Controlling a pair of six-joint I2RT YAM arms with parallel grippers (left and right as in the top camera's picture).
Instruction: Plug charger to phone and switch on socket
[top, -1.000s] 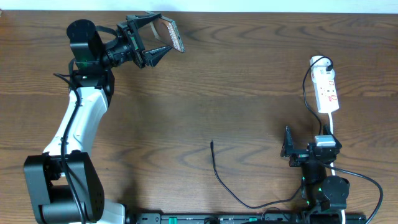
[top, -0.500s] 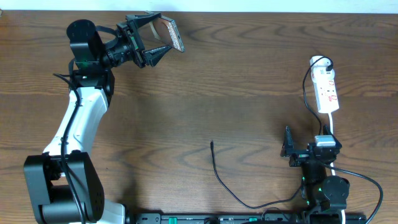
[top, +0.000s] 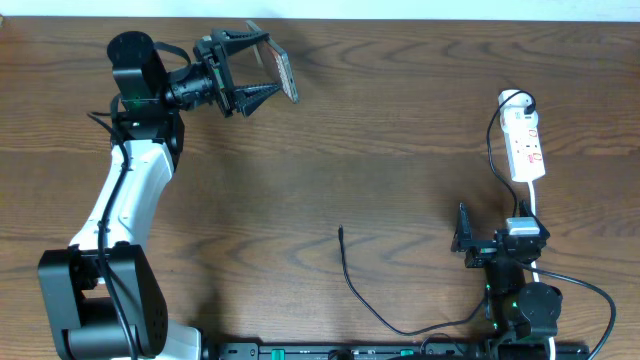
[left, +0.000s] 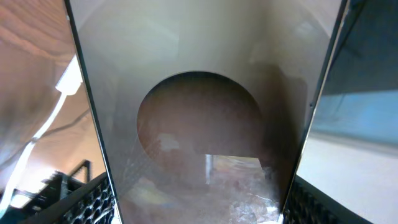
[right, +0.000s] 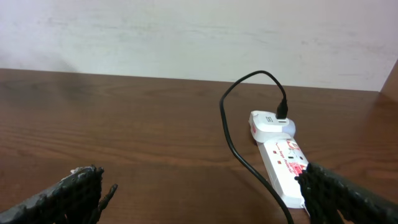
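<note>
Overhead shows the left gripper pinching the phone above the far side of the table, just left of the middle, and the right gripper spread and empty. The charger cable's free end lies loose mid-table. Next, likely, bring the phone near and grasp the plug tip.

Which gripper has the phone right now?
The left gripper, above the far side of the table, just left of the middle in the overhead view, grips the phone between its fingers. The right gripper stands open and empty, near the socket.
</note>
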